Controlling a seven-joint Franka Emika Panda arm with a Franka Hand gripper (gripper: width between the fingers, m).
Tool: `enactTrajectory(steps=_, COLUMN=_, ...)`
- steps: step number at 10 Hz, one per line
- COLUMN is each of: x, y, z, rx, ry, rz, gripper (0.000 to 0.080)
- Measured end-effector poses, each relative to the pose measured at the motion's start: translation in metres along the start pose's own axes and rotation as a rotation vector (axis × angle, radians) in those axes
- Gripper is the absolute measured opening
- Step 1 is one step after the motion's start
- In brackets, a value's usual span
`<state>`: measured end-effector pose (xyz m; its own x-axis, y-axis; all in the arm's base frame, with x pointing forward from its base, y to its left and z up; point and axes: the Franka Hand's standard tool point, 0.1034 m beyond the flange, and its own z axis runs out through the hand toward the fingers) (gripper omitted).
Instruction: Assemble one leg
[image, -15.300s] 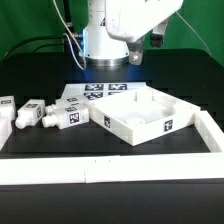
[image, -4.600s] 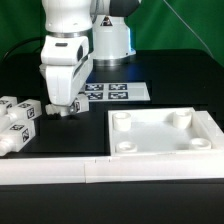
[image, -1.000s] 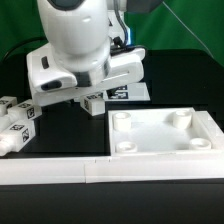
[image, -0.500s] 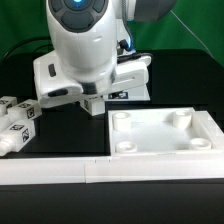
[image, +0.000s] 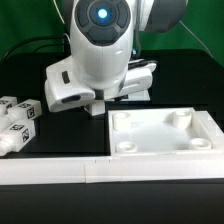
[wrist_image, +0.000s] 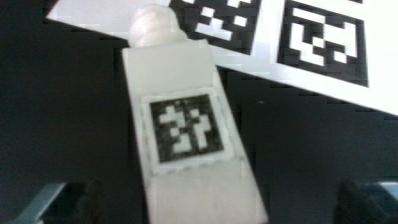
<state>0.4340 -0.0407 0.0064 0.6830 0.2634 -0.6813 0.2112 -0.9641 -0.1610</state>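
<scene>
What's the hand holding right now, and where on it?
Cannot tell for sure. The leg lies lengthwise between the fingers of the hand, but both visible finger parts stand clear of its sides; any contact is out of frame.

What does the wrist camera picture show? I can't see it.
A chunky white plastic leg with a black-and-white square tag sits untouched between the fingers of the open gripper. Beyond its narrow end lies the white marker board.

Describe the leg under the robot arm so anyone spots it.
Find the white square plastic panel with corner sockets. Off its far corner on the exterior view's left, a small tagged white plastic leg is under the pincer, apart from the piled legs.
</scene>
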Motion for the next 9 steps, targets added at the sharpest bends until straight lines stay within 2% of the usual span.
enactTrajectory(steps=1, x=-0.002, y=0.001, z=0.004, rx=0.005, ry=0.000, rz=-0.014, gripper=0.0649)
enactTrajectory(steps=4, x=-0.001, y=0.000, z=0.003, rx=0.004, ry=0.001, rz=-0.017, gripper=0.0627)
enactTrajectory(steps=5, x=-0.001, y=0.000, z=0.003, rx=0.004, ry=0.001, rz=-0.017, gripper=0.0450)
enactTrajectory(steps=6, x=-0.001, y=0.000, z=0.003, rx=0.004, ry=0.001, rz=-0.017, gripper=0.0314)
enactTrajectory(steps=7, x=-0.001, y=0.000, z=0.003, rx=0.003, ry=0.001, rz=-0.017, gripper=0.0314)
enactTrajectory(steps=9, x=0.005, y=-0.012, z=-0.014, rx=-0.016, ry=0.011, rz=0.006, gripper=0.0284)
